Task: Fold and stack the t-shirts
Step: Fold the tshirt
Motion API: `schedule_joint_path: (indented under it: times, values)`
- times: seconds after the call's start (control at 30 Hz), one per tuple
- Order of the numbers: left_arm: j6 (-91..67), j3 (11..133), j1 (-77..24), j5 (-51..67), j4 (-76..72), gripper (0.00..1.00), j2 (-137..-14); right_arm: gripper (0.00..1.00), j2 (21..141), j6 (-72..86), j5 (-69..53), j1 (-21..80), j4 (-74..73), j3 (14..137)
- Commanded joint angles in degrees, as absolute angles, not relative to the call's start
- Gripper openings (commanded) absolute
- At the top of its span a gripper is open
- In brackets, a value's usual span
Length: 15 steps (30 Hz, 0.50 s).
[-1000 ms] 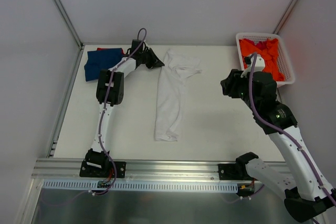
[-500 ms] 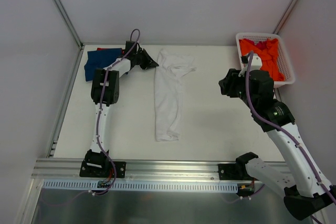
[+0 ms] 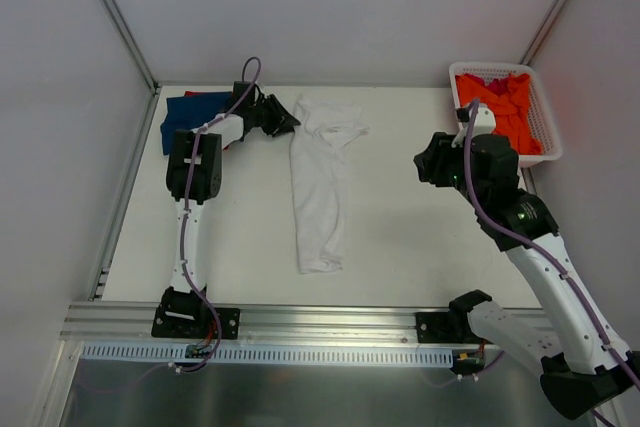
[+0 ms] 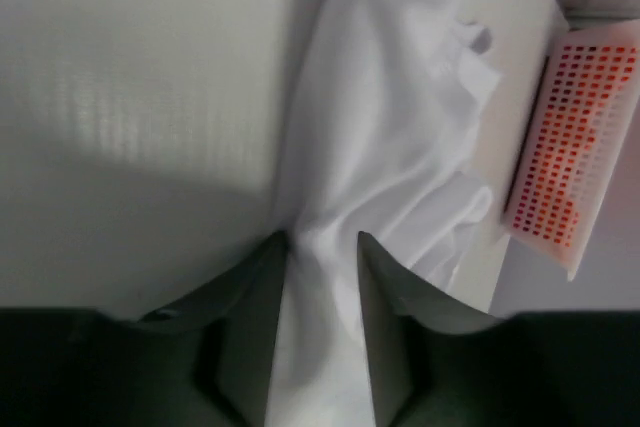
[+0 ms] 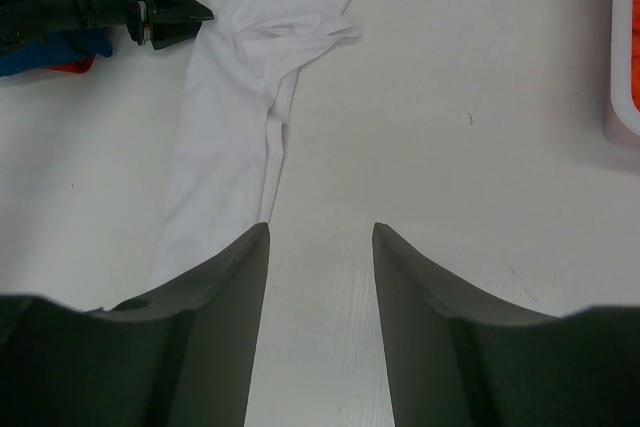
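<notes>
At the upper left of the overhead view, the left gripper [image 3: 284, 117] lies low against the far end of the white t-shirt [image 3: 320, 187]. In its wrist view the jaws stand narrow, with a gathered ridge of white cloth lying loose between the fingers [image 4: 268, 287]. Beyond the tips the shirt fans out in loose folds toward the upper right. The left arm reaches up from its base, bends at the elbow and turns right along the back of the table [image 3: 400, 237].

The shirt is a long narrow strip down the middle of the table, with its bunched end at the top by the jaws.

Right of centre, the right gripper [image 3: 424, 161] hangs above bare table, well apart from the shirt. Its jaws are wide and hold nothing. Its arm rises from the lower right corner.

The blue t-shirt [image 3: 183, 125] sits folded at the far left, and a sliver of the red t-shirt [image 3: 205, 95] shows at its back edge. The orange t-shirt [image 3: 505, 107] is heaped in the white basket [image 3: 547, 117] at the upper right.

Since a second ago the left gripper has drawn leftward, pulling the top of the white shirt with it. The right gripper has edged slightly left.
</notes>
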<state>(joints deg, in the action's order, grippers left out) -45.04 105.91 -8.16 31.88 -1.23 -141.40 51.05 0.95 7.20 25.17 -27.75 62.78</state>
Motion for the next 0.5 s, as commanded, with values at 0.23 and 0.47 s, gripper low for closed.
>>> schedule_joint_path:
  times: [0.23,0.47]
  values:
    - [-38.24,97.12,-7.47,25.32,2.19,0.89,-131.32,0.49,50.71,2.55,5.27,25.58,-24.17,58.9]
    - [-34.81,89.66,-7.38,23.55,4.04,0.92,-125.07,0.5,52.82,4.04,3.87,25.75,-22.5,52.48]
